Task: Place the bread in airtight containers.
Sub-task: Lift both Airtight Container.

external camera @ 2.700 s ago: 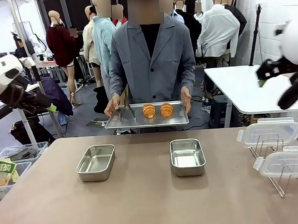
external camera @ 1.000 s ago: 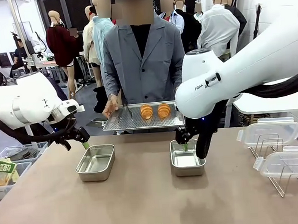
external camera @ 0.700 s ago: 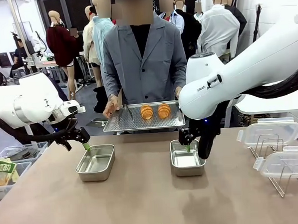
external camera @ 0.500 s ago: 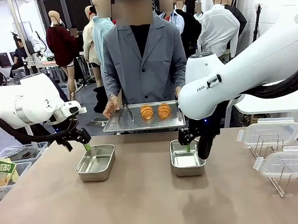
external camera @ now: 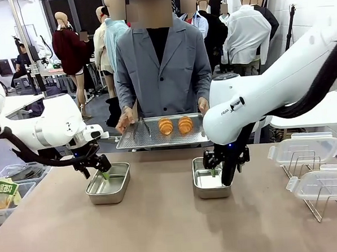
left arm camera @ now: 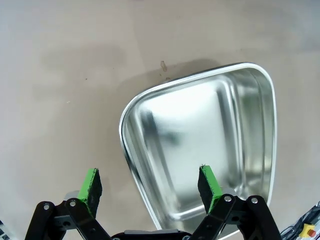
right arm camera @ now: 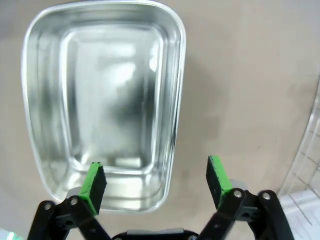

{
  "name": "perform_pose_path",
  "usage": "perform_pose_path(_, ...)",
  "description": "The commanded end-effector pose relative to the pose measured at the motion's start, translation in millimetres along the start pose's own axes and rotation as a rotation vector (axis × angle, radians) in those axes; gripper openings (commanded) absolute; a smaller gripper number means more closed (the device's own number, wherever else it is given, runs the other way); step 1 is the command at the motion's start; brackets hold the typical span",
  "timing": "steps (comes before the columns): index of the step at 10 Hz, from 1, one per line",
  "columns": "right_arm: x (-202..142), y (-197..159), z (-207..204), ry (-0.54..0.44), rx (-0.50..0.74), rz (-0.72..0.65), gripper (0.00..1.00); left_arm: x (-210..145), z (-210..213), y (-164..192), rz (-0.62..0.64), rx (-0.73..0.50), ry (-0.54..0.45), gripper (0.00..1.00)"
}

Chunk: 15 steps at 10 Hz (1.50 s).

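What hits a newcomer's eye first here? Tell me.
The open left gripper and right gripper dip at the rims of the empty left container and right container. Beyond the table, a person holds a tray bearing two golden rolls.

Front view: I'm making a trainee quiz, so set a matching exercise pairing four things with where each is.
1 bread
2 left tool
3 right tool
4 clear lids

A on the wire rack
B open, over the left container's rim
C on the tray the person holds
D open, over the right container's rim

Pairs: 1-C, 2-B, 3-D, 4-A
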State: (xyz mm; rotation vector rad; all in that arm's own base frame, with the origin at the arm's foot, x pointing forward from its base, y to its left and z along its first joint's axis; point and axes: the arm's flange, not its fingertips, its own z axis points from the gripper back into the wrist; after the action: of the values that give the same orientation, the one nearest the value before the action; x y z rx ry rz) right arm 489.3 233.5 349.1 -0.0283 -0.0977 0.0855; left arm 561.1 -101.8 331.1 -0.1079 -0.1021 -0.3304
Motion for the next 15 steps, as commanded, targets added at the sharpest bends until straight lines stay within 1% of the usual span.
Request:
perform_pose_path(1,11.5,5.3,-18.3,-0.009,-0.025,-0.080,1.00,10.1,-8.8,0.2,0.028,0.025,0.023,1.00)
perform_pose_path(2,12.0,5.5,-24.2,-0.005,-0.039,-0.098,1.00,11.5,-17.1,0.8,0.032,0.028,0.040,1.00)
perform_pose_path(4,10.0,1.6,-29.1,-0.050,-0.059,-0.146,1.00,9.5,-33.6,1.8,0.039,0.047,0.077,1.00)
perform_pose_path(5,8.2,-0.5,-32.0,-0.058,-0.065,-0.161,0.80,4.8,-34.9,1.5,0.032,0.047,0.083,0.94)
perform_pose_path(9,7.1,-1.7,-33.9,-0.082,-0.072,-0.214,0.00,-1.4,-28.0,3.9,0.048,0.049,0.070,0.15)
perform_pose_path(10,6.9,-1.6,-34.4,-0.084,-0.074,-0.226,0.00,-2.0,-27.1,4.8,0.050,0.049,0.071,0.00)
perform_pose_path(15,8.4,-4.4,-33.4,-0.088,-0.093,-0.262,0.00,-5.7,-23.2,5.3,0.052,0.049,0.066,0.00)
